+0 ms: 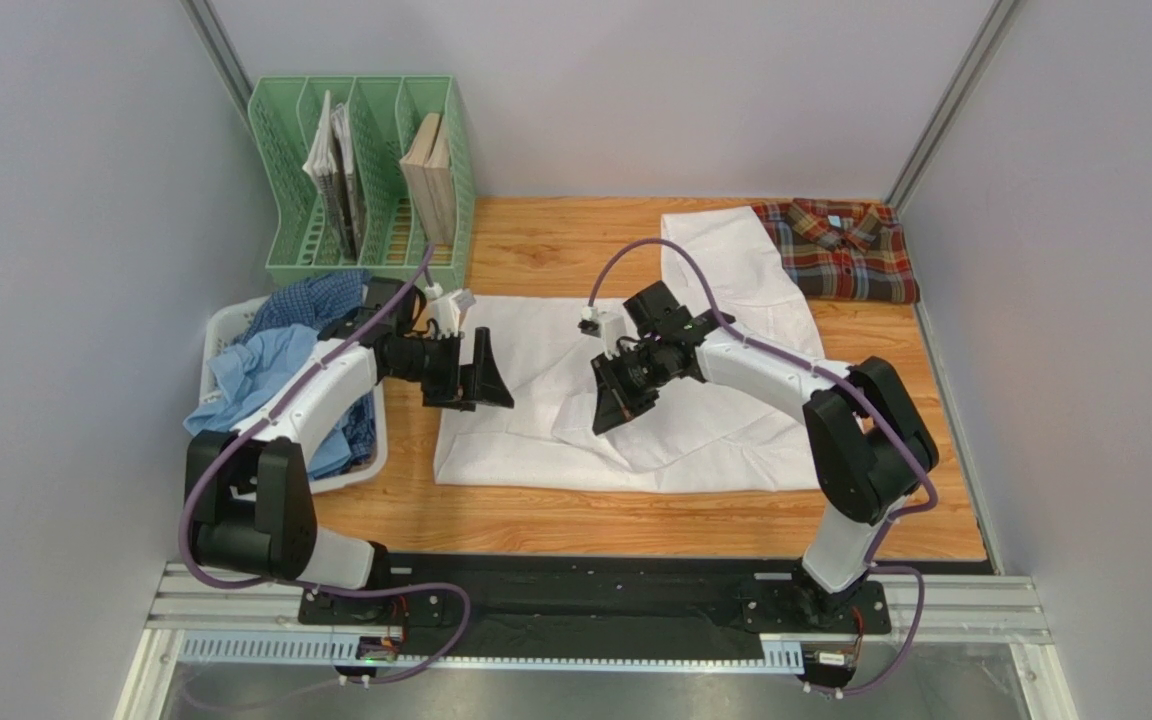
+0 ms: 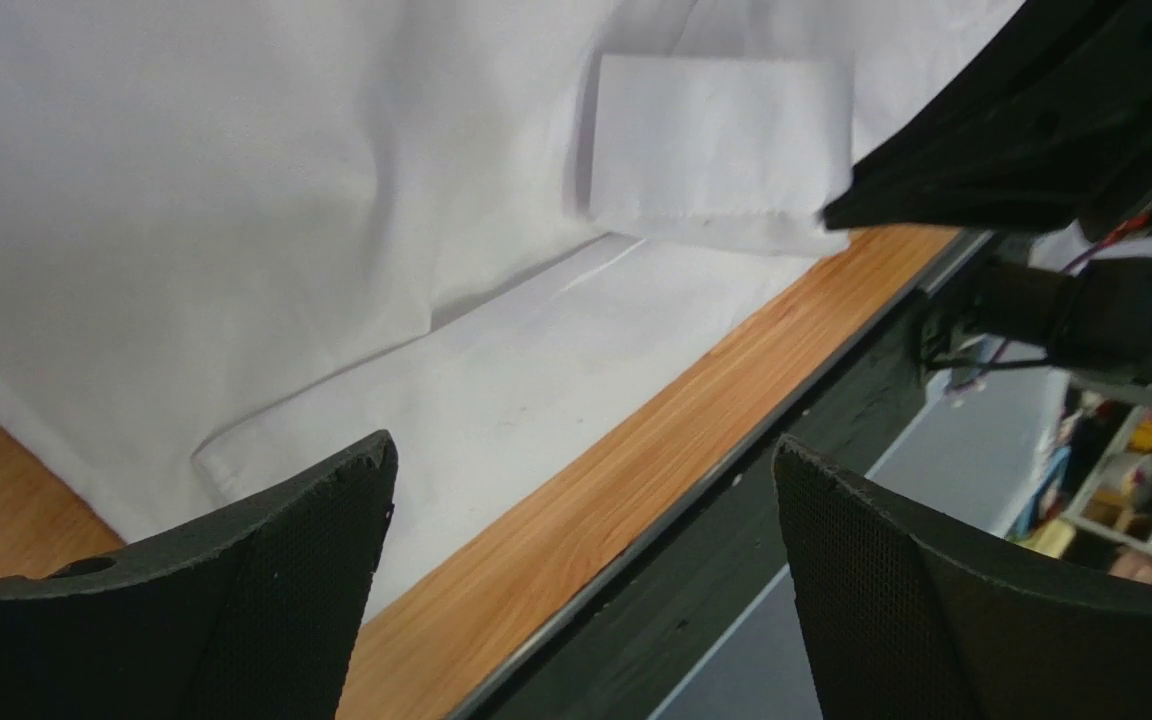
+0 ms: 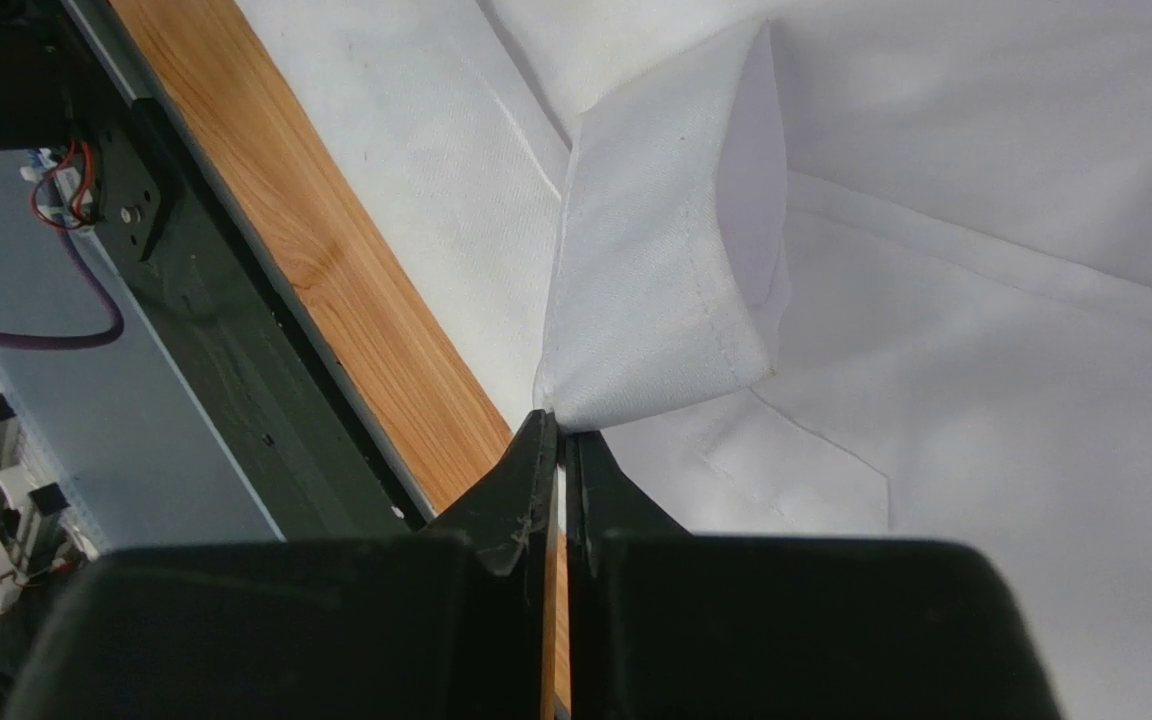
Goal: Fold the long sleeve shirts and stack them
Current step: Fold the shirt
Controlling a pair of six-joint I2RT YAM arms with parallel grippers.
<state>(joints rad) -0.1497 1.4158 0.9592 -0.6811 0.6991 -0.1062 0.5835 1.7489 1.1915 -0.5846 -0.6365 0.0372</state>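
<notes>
The white shirt (image 1: 537,428) lies spread flat in the middle of the wooden table (image 1: 567,225), with one sleeve (image 1: 725,248) running toward the far right corner. My right gripper (image 3: 555,450) has its fingers pressed together on the corner of a cuff (image 3: 657,285), pinching it so that the cuff is lifted off the shirt body beneath. My left gripper (image 2: 582,585) is spread wide and holds nothing. It hangs over the left part of the shirt, facing my right gripper across the cloth. Just beside the far end of the sleeve, a folded plaid shirt (image 1: 838,248) sits in the far right corner. To my left, past the shirt's edge, a white basket (image 1: 225,327) holds crumpled blue shirts (image 1: 274,368). Behind the basket stands a green file rack (image 1: 364,165) with books in it.
</notes>
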